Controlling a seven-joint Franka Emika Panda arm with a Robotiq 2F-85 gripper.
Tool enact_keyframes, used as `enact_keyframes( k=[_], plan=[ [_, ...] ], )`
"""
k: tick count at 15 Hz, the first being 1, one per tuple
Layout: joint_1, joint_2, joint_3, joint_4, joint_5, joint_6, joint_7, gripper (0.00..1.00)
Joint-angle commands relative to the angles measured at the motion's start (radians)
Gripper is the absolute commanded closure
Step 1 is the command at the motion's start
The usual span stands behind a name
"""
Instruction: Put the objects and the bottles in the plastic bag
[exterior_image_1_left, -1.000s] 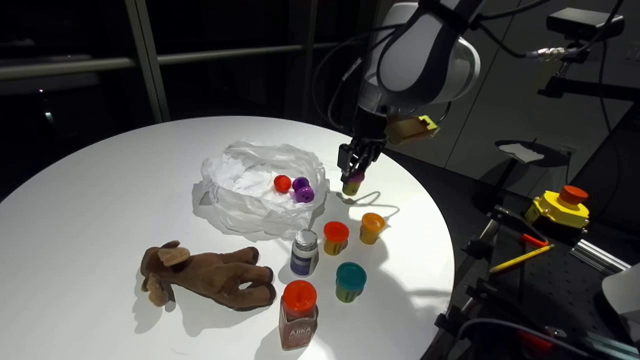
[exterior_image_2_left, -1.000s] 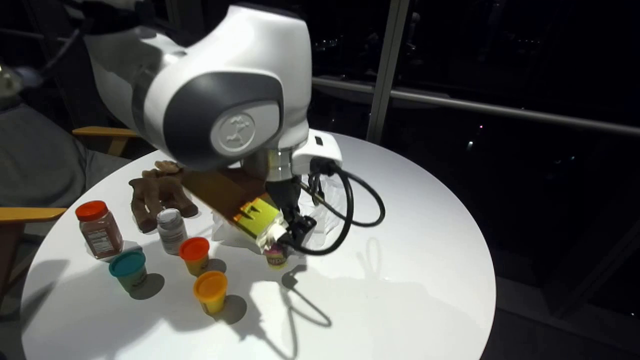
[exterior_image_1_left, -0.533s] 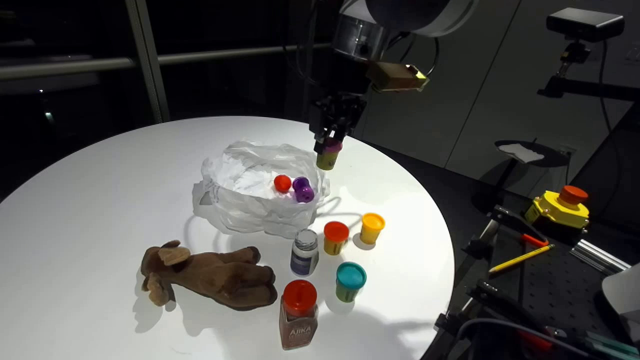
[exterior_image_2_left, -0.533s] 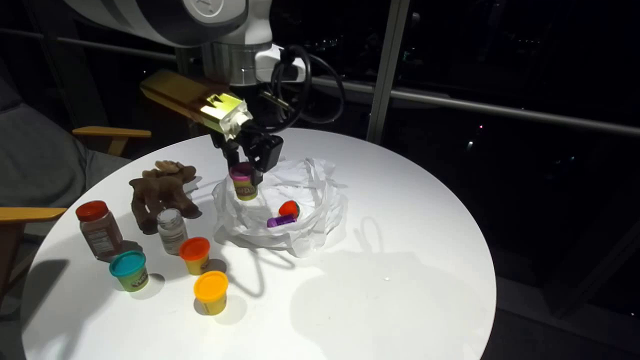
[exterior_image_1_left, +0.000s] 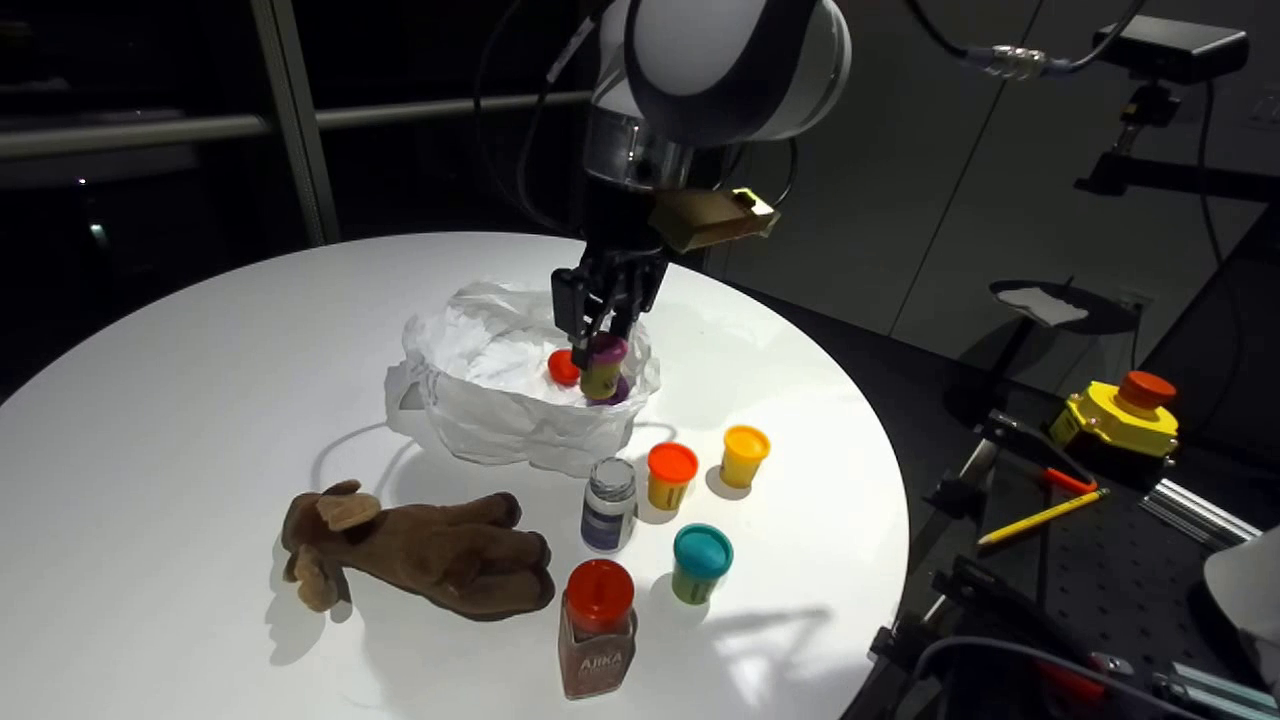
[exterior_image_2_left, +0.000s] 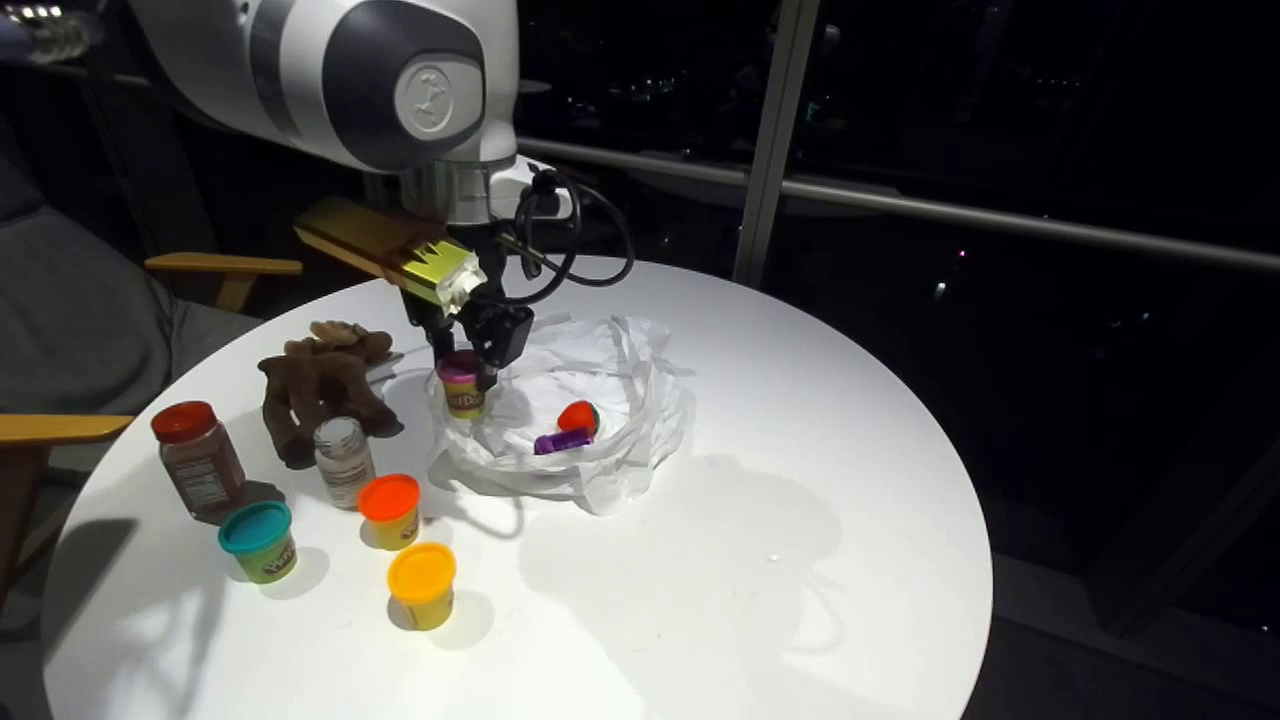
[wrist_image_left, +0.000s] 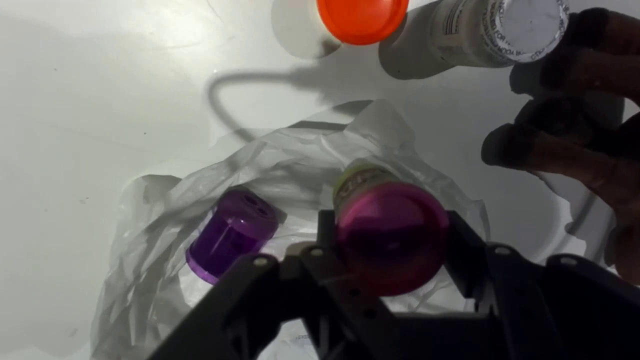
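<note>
Both my fingers (wrist_image_left: 465, 255) grip the magenta-lidded tub (wrist_image_left: 394, 215), over or inside the plastic bag (exterior_image_1_left: 520, 430), I can't say which; the plush toy (exterior_image_1_left: 430, 555), pale bottle (exterior_image_1_left: 608, 507) and red-capped bottle (exterior_image_1_left: 598, 635) are outside it.

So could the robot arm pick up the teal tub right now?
Probably not yet: its gripper holds the pink-lidded tub. Once that is let go, the way looks free: the teal tub stands uncovered in both exterior views.
</note>
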Motion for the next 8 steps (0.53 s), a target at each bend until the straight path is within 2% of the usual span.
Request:
enact_keyframes(
  k=[1,8],
  plan=[
    [0.008,0.074,0.004,0.093,-0.015,0.011,0.012,0.72],
    [-0.02,0.153,0.021,0.215,0.012,0.01,-0.007,0.72]
  ],
)
